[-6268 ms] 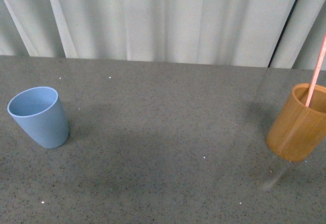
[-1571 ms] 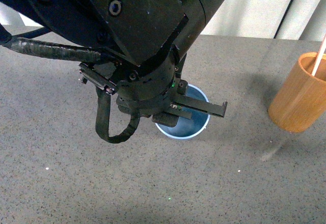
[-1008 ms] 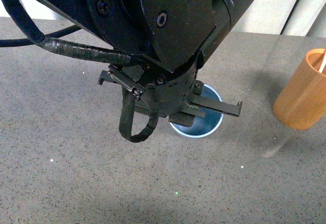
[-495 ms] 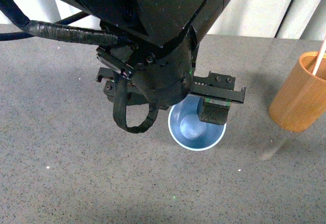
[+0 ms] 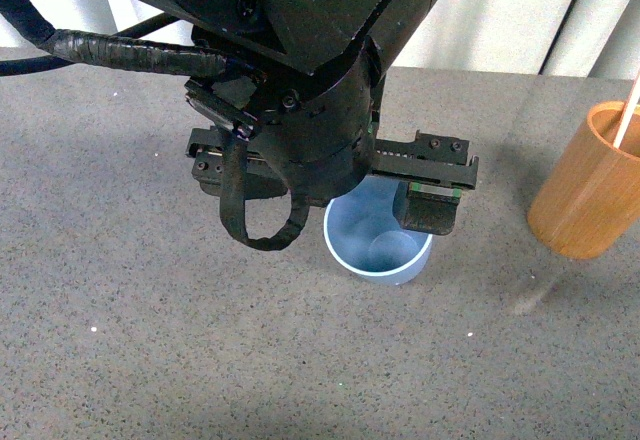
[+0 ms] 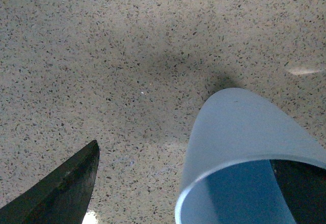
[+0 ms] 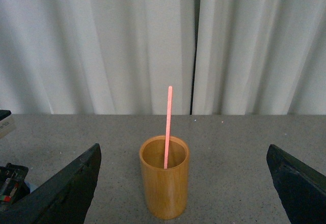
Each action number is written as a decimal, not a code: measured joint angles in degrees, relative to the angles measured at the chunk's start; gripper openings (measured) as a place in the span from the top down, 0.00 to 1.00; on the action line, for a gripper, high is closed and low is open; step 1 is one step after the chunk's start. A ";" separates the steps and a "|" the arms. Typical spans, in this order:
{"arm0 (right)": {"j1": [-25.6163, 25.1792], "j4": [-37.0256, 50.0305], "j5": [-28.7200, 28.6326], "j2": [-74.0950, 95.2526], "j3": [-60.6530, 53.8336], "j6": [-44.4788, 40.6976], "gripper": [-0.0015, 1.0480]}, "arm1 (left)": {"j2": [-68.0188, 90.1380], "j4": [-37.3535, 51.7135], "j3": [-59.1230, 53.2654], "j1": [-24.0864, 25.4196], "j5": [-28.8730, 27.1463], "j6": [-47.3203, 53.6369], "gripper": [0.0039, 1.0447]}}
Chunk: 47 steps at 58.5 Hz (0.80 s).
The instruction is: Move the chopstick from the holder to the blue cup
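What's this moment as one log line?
left gripper: open, one finger inside blue cup | right gripper: open, facing holder | chopstick: standing in holder

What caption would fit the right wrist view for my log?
Open right end effector facing the holder, chopstick standing inside it, pale curtain behind.

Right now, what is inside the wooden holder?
One pink chopstick stands inside the holder, and its top rises well above the rim. The holder's wall hides the chopstick's lower end and the bottom, so I cannot tell whether anything else lies there.
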 joint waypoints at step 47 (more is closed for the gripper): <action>0.02 0.00 0.00 0.00 0.00 0.00 0.10 | -2.54 -1.16 0.68 -1.40 1.07 -1.90 0.06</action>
